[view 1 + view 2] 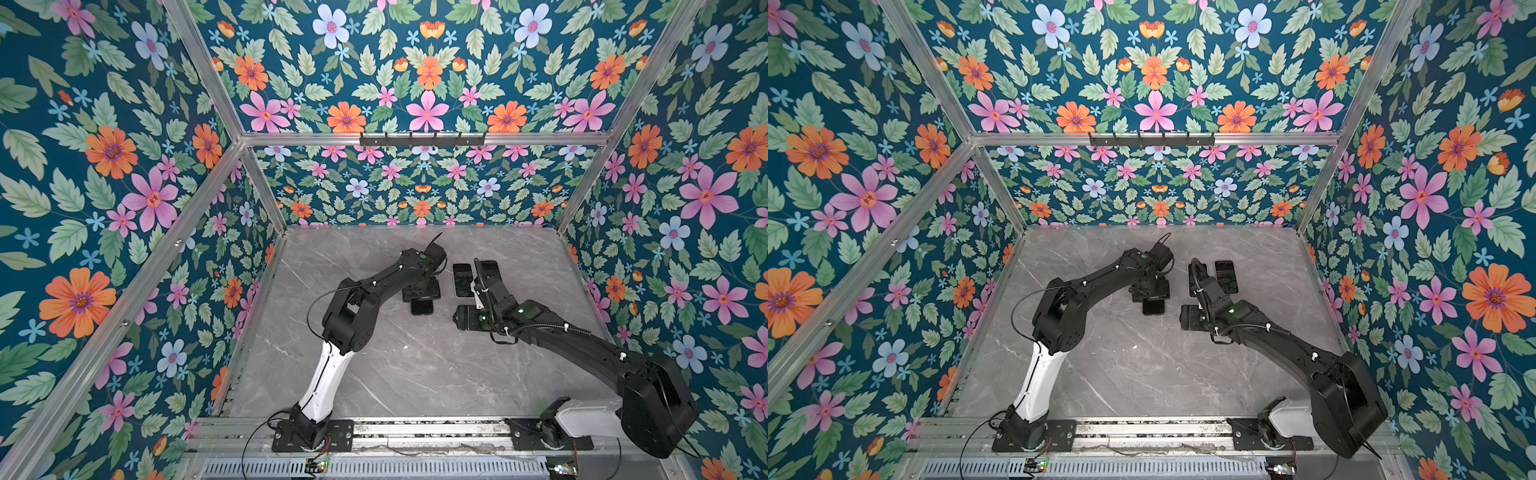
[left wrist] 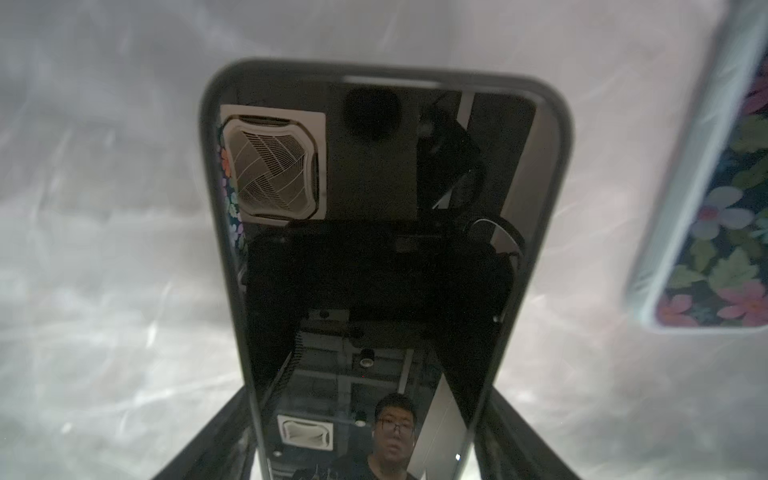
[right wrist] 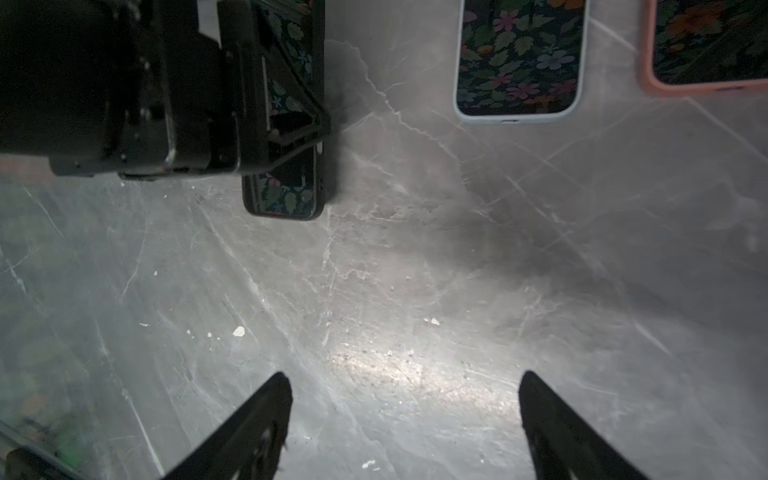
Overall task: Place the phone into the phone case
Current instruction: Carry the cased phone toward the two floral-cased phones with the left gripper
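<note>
A black phone (image 1: pixel 422 308) (image 1: pixel 1153 308) is being carried in my left gripper over the marble table, screen up. In the left wrist view the phone (image 2: pixel 374 249) has a dark grey rim round it; I cannot tell whether that rim is a phone case. My left gripper (image 1: pixel 421 296) (image 2: pixel 370 415) stands straight over it, a finger (image 2: pixel 232 436) pressed against each long side. The right wrist view shows the left gripper (image 3: pixel 274 124) over the phone (image 3: pixel 286 199). My right gripper (image 1: pixel 460 319) (image 3: pixel 404 374) hovers open over bare table to the phone's right, holding nothing.
Behind the right gripper, a pale-blue-rimmed case (image 1: pixel 462 280) (image 3: pixel 519 62) and a pink-rimmed case (image 1: pixel 490 268) (image 3: pixel 706 41) lie side by side, their glossy dark faces mirroring the flowers. Floral walls close in the table (image 1: pixel 395 374) on three sides. The arm bases stand on the front rail.
</note>
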Robot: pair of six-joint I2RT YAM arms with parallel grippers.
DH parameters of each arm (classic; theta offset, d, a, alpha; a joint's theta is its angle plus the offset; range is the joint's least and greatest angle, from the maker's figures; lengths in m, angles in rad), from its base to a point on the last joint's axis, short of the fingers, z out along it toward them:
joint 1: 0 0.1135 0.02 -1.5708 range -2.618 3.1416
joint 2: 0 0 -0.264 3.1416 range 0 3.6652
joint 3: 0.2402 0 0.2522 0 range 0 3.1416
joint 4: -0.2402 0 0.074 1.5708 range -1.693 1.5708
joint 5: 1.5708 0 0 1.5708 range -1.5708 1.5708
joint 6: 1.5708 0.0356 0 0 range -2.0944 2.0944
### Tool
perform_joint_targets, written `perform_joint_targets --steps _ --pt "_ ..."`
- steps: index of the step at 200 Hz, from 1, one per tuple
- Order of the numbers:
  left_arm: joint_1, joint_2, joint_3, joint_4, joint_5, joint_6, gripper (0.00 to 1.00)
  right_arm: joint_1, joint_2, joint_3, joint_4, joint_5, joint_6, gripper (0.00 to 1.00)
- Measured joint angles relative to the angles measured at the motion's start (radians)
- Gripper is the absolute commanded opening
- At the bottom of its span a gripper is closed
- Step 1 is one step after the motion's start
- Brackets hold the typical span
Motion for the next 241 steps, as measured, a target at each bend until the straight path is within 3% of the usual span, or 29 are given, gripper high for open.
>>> perform_joint_targets --steps 35,116,241 --pt "0.006 0.090 0.144 -0.011 0.021 0.024 0.62 -0.016 -0.018 0.001 -0.022 -0.014 0.000 0.85" --pt "0.021 0.156 0.255 -0.005 0.075 0.050 0.60 -0.021 -0.011 0.007 -0.043 -0.013 0.000 0.85" --pt "0.039 0.215 0.303 0.023 0.122 0.053 0.62 -0.021 0.014 0.008 -0.040 -0.014 0.001 0.84"
